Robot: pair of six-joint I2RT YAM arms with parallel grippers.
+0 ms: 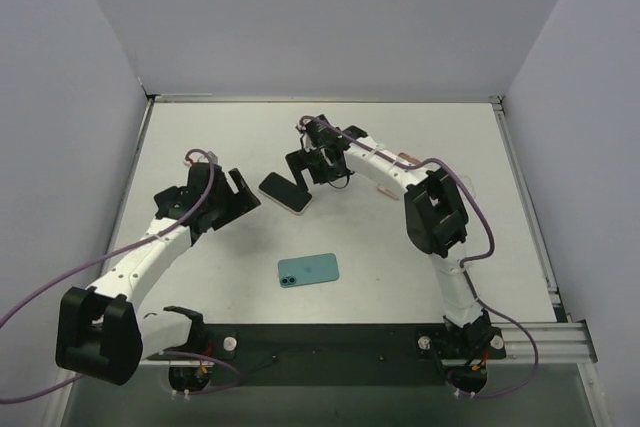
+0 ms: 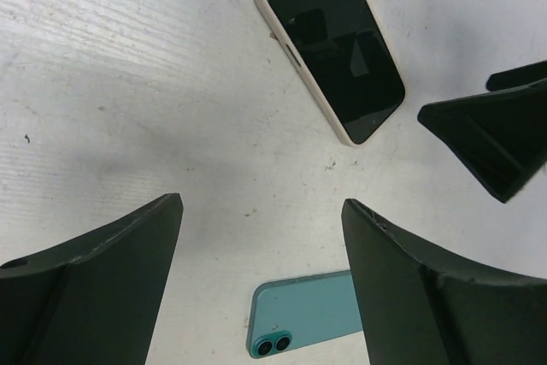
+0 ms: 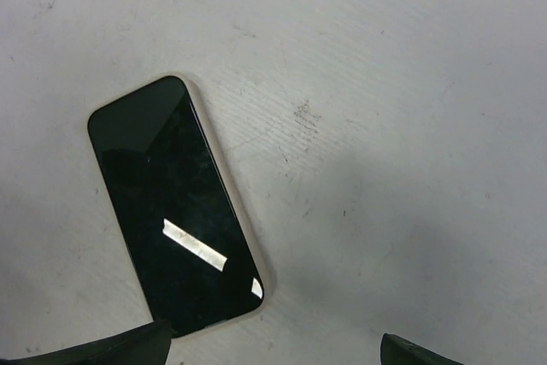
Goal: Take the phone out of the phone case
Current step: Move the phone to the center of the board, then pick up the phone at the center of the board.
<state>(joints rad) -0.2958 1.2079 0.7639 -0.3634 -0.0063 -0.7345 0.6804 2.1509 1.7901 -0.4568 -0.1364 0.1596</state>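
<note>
A phone with a black screen sits in a cream case (image 1: 285, 192) and lies face up, flat on the white table. It also shows in the left wrist view (image 2: 333, 44) and the right wrist view (image 3: 175, 211). My left gripper (image 1: 243, 197) is open and empty just left of it, above the table (image 2: 262, 205). My right gripper (image 1: 310, 162) is open and empty, hovering just beyond the phone's far right end (image 3: 273, 339). Neither gripper touches the phone.
A teal phone (image 1: 308, 269) lies back up, with two camera lenses, nearer the arms' bases; it also shows in the left wrist view (image 2: 312, 314). A pinkish flat item (image 1: 400, 160) lies partly hidden under the right arm. White walls enclose the table.
</note>
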